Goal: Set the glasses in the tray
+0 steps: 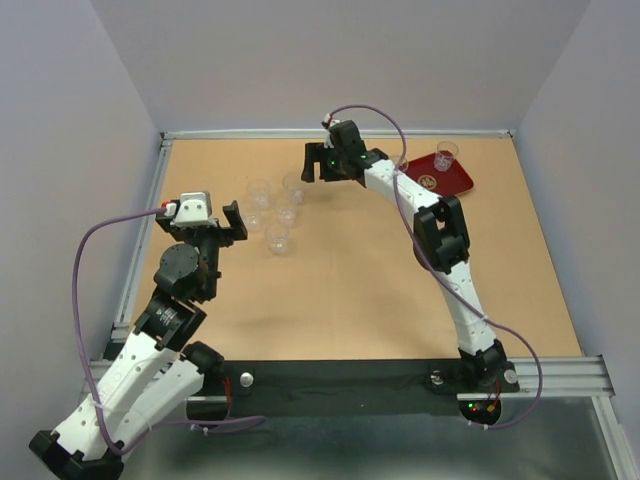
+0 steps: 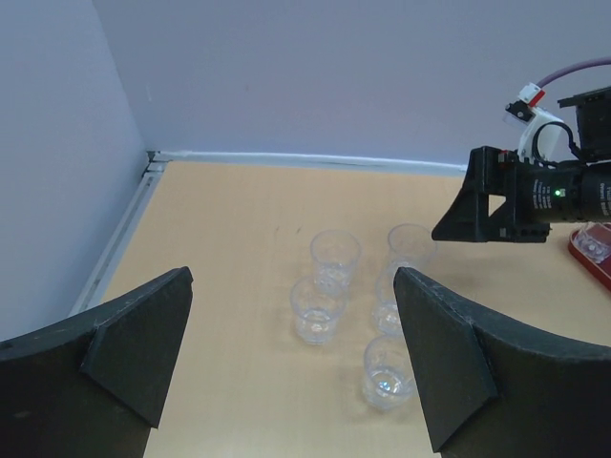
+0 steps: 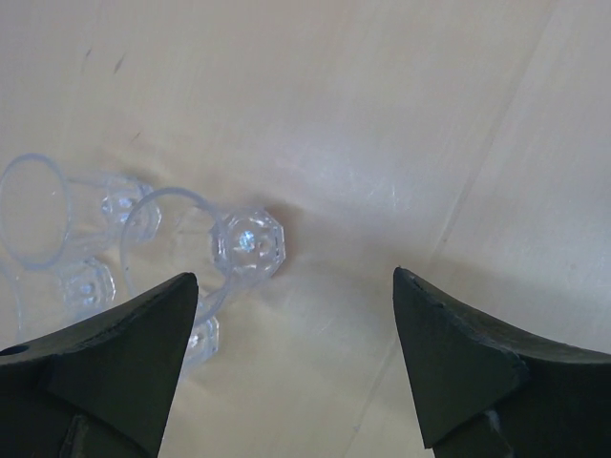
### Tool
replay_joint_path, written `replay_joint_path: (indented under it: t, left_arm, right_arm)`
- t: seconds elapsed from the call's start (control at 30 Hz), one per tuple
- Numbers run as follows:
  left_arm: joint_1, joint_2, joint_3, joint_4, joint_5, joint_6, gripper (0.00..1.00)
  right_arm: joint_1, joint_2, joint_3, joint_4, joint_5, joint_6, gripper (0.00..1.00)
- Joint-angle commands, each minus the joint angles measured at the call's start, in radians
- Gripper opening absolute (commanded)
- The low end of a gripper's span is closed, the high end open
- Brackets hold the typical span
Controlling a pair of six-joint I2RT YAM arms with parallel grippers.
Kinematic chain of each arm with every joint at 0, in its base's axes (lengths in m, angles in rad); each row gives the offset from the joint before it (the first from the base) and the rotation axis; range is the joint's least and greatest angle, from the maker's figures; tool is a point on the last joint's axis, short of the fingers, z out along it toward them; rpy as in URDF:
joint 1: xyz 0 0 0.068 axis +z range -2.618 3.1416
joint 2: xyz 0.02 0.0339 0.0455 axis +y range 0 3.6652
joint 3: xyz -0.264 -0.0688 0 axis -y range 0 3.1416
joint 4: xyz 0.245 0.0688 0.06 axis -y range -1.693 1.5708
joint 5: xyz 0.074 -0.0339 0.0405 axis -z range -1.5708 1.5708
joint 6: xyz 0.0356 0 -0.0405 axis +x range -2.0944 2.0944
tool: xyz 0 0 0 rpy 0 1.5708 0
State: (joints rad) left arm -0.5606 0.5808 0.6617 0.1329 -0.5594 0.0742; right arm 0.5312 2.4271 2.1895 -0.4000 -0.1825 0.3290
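Observation:
Several clear glasses stand clustered at the table's back left [image 1: 278, 238]; they also show in the left wrist view [image 2: 317, 310]. The dark-red tray [image 1: 462, 180] lies at the back right with one glass [image 1: 446, 154] standing on its far edge and another at its left. My right gripper [image 1: 316, 165] hangs open and empty above the table just right of the cluster; from above, the nearest glass [image 3: 246, 244] is left of its gap [image 3: 294, 286]. My left gripper [image 1: 225, 228] is open and empty, raised to the left of the cluster, which it faces [image 2: 294, 281].
The grey walls and a metal rail [image 1: 150, 230] bound the table on the left and at the back. The right arm's forearm [image 1: 400, 190] reaches over the tray's near left corner. A sliver of the tray [image 2: 594, 256] shows at the right edge of the left wrist view.

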Motion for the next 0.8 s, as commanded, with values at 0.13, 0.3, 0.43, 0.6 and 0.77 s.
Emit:
replay_joint_path:
  t: [0.13,0.3,0.43,0.6,0.77]
  left_arm:
    - [0.007,0.004,-0.013,0.048,-0.017,0.021,0.99]
    - [0.007,0.007,-0.013,0.048,-0.013,0.021,0.99]
    - [0.007,0.004,-0.013,0.047,-0.01,0.021,0.99]
    - [0.007,0.001,-0.014,0.048,-0.004,0.019,0.99]
    - [0.007,-0.001,-0.013,0.047,0.0,0.019,0.99]
  right_arm:
    - [0.016,0.065,0.118,0.027,0.055,0.067,0.79]
    - [0.019,0.084,0.128,0.033,0.043,0.064,0.71]
    - [0.023,0.087,0.121,0.033,0.054,0.059,0.61]
    - [0.027,0.093,0.107,0.032,0.046,0.044,0.47]
    - [0.03,0.098,0.107,0.032,0.063,0.035,0.37]
